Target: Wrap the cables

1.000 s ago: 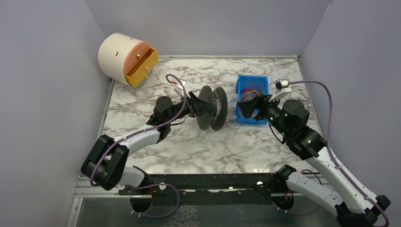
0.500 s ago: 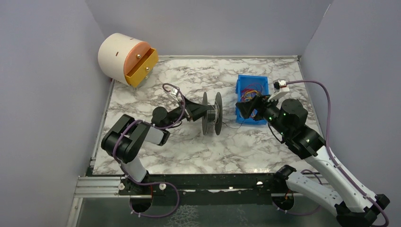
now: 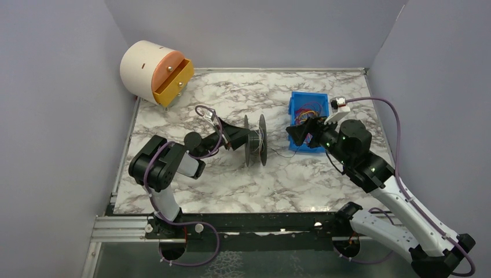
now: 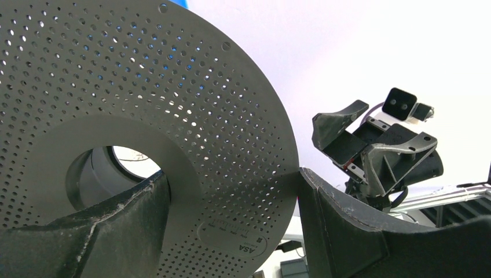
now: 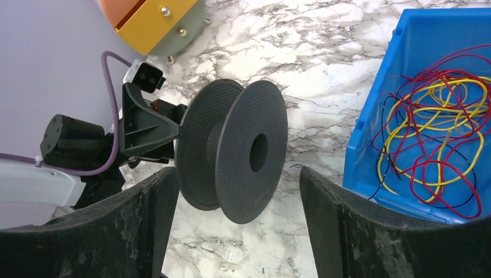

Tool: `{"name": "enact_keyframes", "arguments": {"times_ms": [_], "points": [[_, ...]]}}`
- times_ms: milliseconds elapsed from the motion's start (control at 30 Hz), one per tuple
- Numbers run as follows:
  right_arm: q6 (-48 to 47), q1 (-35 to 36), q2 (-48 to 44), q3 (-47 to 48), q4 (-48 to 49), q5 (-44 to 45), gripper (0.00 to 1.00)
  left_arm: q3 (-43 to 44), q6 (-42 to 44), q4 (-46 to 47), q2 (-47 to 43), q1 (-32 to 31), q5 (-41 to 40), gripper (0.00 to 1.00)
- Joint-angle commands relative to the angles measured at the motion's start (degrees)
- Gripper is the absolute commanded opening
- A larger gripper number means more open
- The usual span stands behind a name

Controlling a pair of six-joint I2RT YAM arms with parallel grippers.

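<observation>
A black perforated spool (image 3: 255, 141) stands on edge at mid table, with thin wire on its hub. My left gripper (image 3: 238, 139) is shut on its left flange (image 4: 173, 116), one finger through the hub hole and one at the rim; it also shows in the left wrist view (image 4: 231, 179). A thin dark wire (image 3: 284, 155) trails from the spool toward the blue bin (image 3: 292, 104). Red, yellow and dark cables (image 5: 440, 133) lie tangled in the bin (image 5: 417, 69). My right gripper (image 3: 298, 134) is open and empty, just right of the spool (image 5: 231, 147).
A cream drum-shaped box with an orange front and a yellow drawer pulled out (image 3: 153, 72) lies at the back left corner. Grey walls enclose the marble table on three sides. The black base rail (image 3: 249, 223) runs along the near edge.
My left arm has folded back, drawing the spool left and lower; it now shows edge-on. My right gripper has shifted slightly left.
</observation>
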Motion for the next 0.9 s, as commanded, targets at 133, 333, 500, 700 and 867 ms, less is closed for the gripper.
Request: {"name": "enact_keyframes", "arguments": {"times_ms": [133, 333, 500, 700, 867], "points": [[0.20, 0.12, 0.81, -0.24, 1.24, -1.27, 0.85, -0.99, -0.42, 14.28, 1.95, 1.24, 2.73, 0.39], [0.18, 0.13, 1.63, -0.09, 1.70, -1.79, 0.88, -0.77, -0.44, 14.06, 2.34, 1.61, 3.68, 0.48], [0.22, 0.13, 2.38, -0.07, 2.16, -2.52, 0.92, -1.26, -0.34, 14.39, 2.60, 2.08, 4.13, 0.62], [0.29, 0.13, 2.53, -0.34, 2.38, -2.88, 0.95, -1.46, 0.21, 13.54, 2.29, 2.39, 4.45, 0.77], [0.27, 0.09, 2.35, -0.60, 2.44, -2.99, 0.97, -1.61, 1.31, 11.74, 1.75, 2.45, 4.49, 0.94]]}}
